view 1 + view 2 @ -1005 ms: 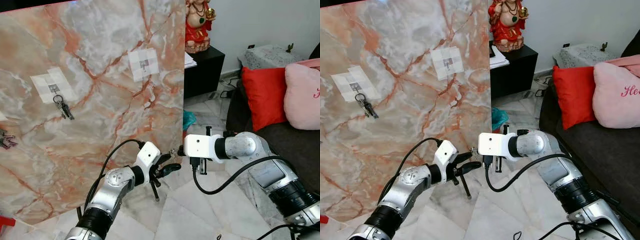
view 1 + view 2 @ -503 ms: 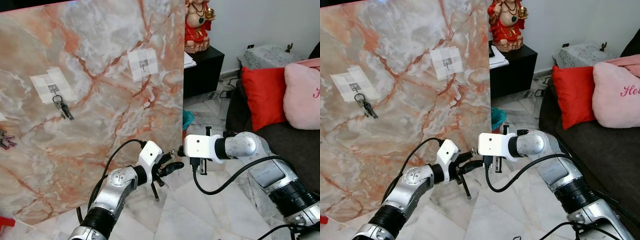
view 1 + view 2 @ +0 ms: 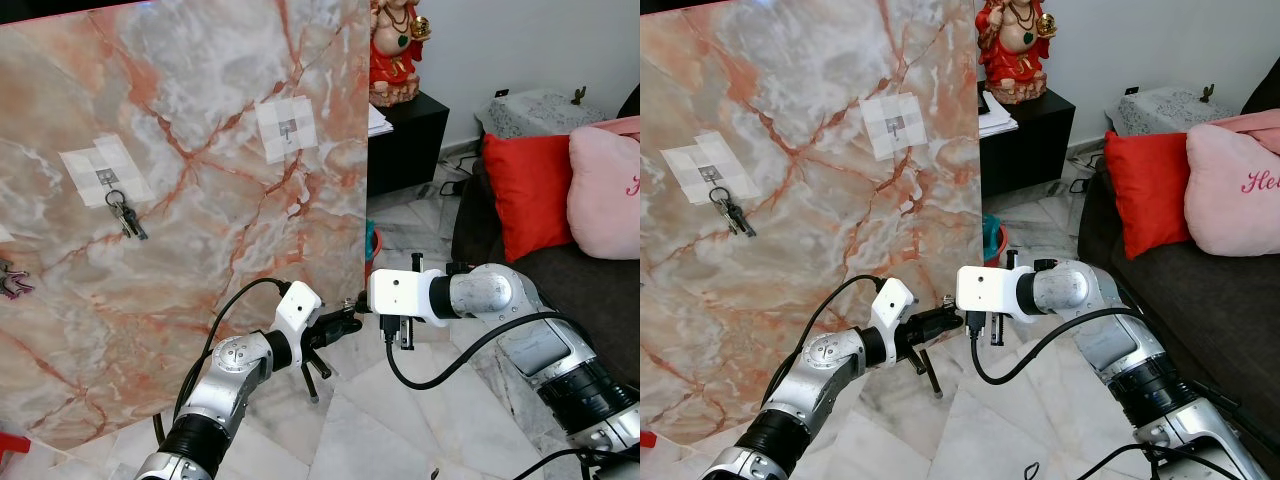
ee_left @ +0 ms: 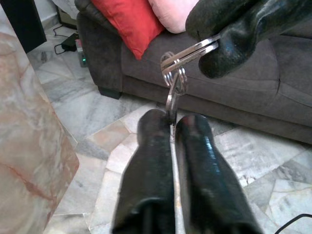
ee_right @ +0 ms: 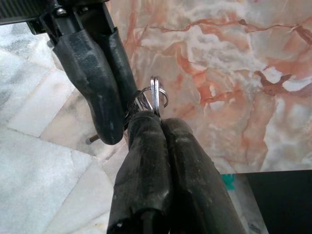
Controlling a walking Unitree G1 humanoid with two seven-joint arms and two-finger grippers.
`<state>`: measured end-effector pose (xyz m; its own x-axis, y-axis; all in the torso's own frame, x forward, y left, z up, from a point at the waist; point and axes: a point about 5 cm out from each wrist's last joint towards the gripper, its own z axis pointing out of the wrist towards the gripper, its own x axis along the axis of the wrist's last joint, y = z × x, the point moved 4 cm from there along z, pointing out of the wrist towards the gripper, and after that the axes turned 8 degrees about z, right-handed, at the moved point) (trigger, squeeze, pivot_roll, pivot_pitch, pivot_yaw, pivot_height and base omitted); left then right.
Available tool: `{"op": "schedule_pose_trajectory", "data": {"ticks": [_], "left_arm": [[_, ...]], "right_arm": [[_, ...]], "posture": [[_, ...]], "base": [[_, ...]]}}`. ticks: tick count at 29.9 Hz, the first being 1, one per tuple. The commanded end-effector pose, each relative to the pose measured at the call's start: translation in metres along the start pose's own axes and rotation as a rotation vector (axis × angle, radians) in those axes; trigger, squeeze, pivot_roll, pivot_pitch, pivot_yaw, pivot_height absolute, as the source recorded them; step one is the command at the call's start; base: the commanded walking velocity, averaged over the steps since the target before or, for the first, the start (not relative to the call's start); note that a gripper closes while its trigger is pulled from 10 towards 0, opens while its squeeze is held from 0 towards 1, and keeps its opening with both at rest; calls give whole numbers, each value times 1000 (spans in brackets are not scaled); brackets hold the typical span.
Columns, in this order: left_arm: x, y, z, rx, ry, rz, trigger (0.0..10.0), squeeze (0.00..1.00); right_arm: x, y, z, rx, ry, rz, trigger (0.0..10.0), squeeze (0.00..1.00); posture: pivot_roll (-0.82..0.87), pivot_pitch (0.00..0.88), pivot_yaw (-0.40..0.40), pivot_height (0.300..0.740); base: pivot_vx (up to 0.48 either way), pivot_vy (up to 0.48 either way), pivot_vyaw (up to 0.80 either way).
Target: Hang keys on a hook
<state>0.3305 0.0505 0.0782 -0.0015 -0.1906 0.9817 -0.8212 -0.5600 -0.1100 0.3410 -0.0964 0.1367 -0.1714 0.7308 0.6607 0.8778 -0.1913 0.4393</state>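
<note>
We pinch the keys (image 4: 174, 83) between both grippers low beside the marble panel (image 3: 180, 200), left gripper (image 4: 171, 127) and right gripper (image 5: 157, 122) each clamped on them, passing them across to reach the free hook (image 3: 289, 128)

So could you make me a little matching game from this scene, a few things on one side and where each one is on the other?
Things:
1. key ring
2. hanging keys
3. red cushion
4. red statue

Places:
A. on the black cabinet
B. on the left hook of the marble panel
C. on the dark sofa
D. pinched between the left gripper and the right gripper

Pairs: 1-D, 2-B, 3-C, 4-A
</note>
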Motion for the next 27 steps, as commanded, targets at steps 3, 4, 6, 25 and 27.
{"op": "schedule_pose_trajectory", "data": {"ticks": [3,4,6,25,27], "left_arm": [[5,-4,-1,4,21,10,0,0],[5,-4,-1,4,22,10,0,0],[5,-3,-1,5,23,9,0,0],[3,-13,-12,31,13,21,0,0],[4,-13,-12,30,13,21,0,0]], "right_arm": [[7,0,0,-1,18,-19,10000,0],[7,0,0,-1,17,-19,10000,0],[7,0,0,-1,16,-18,10000,0],[-14,5,-2,-26,-61,6,10000,0],[-17,5,-3,-29,-73,8,10000,0]], "posture": [[117,0,33,740],[117,0,33,740],[117,0,32,740],[121,0,33,740],[122,0,33,740]], "base": [[0,0,0],[0,0,0],[0,0,0],[0,0,0],[0,0,0]]}}
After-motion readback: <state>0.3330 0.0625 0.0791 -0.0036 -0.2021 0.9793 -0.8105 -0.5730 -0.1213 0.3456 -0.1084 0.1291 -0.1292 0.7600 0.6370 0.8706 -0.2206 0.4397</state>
